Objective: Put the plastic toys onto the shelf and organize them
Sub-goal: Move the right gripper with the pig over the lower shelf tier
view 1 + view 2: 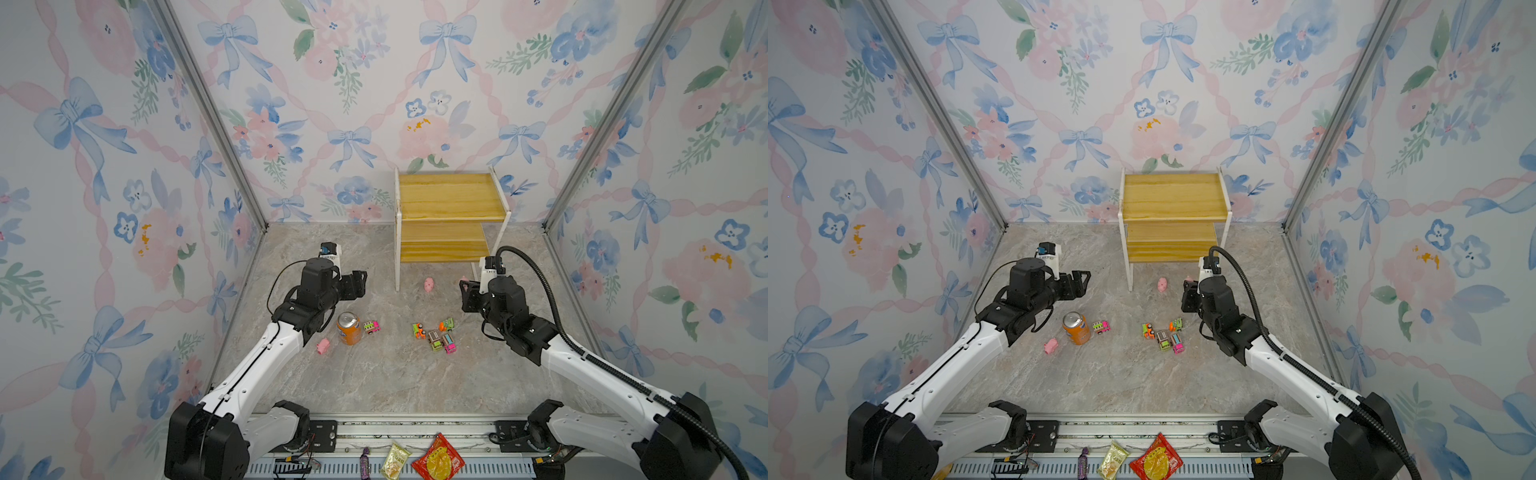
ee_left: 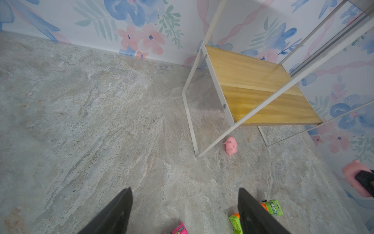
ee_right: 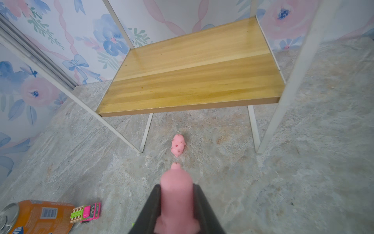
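My right gripper [image 3: 177,186] is shut on a pink pig [image 3: 175,200], held well above the floor in front of the shelf's [image 1: 449,216] right legs. The shelf's two yellow boards are bare. A second pig [image 1: 429,284] lies on the floor by the shelf's front left leg. A third pig [image 1: 322,345] lies left of the can. One pink-green truck [image 1: 371,327] stands right of the can, and several trucks [image 1: 436,334] cluster mid-floor. My left gripper [image 1: 359,282] hovers open and empty, left of the shelf.
An orange soda can [image 1: 349,328] stands under my left forearm. Snack packets [image 1: 438,459] lie on the front rail outside the floor. Floral walls close in the back and both sides.
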